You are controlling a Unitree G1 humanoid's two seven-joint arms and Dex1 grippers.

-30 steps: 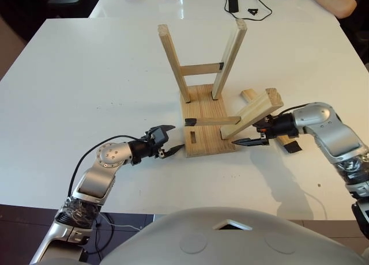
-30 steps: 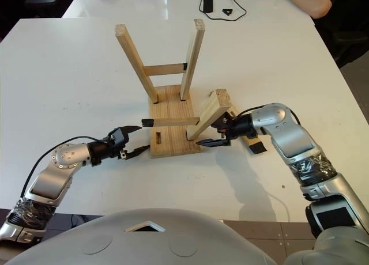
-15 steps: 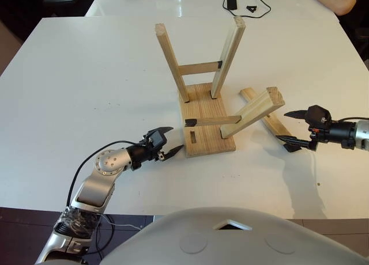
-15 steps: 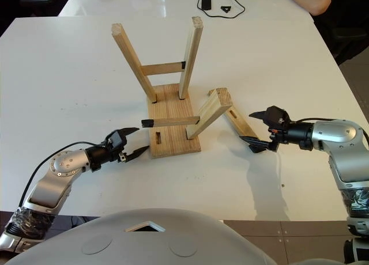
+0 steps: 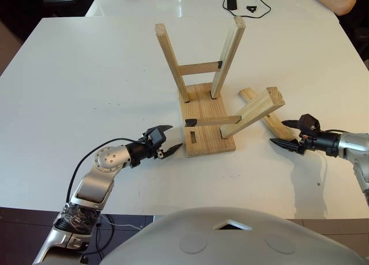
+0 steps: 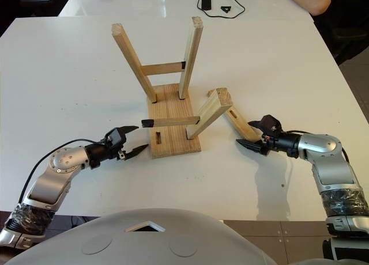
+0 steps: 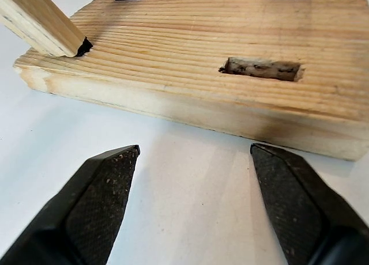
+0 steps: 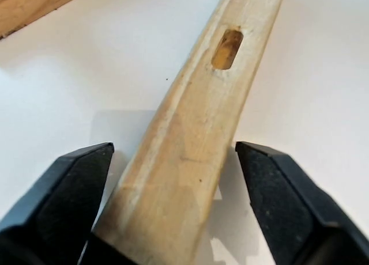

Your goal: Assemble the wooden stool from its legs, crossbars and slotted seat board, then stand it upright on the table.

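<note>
Nearest the robot, the left gripper [image 5: 174, 136] hangs just off the seat board's [image 5: 210, 139] near left corner. Its jaws are spread and hold nothing, and it has barely moved over the last second. In its wrist view an empty slot [image 7: 262, 69] faces it, still waiting for a leg.

To the right of the seat board, the right gripper [image 5: 278, 132] has changed jobs. A second ago it was at the foot of the tilted leg [image 5: 258, 109]. It then drew away, and now it is back low on the table [image 5: 86, 75], its jaws released and set on either side of the near end of the loose leg [image 8: 190, 144], not yet closed on it.

On the seat board the tilted leg leans outward, joined to a crossbar [image 5: 210, 121]. It is seated in its slot, which likely means the loose leg goes in next. At the board's far end, two upright legs [image 5: 173, 63] stand in their slots.
</note>
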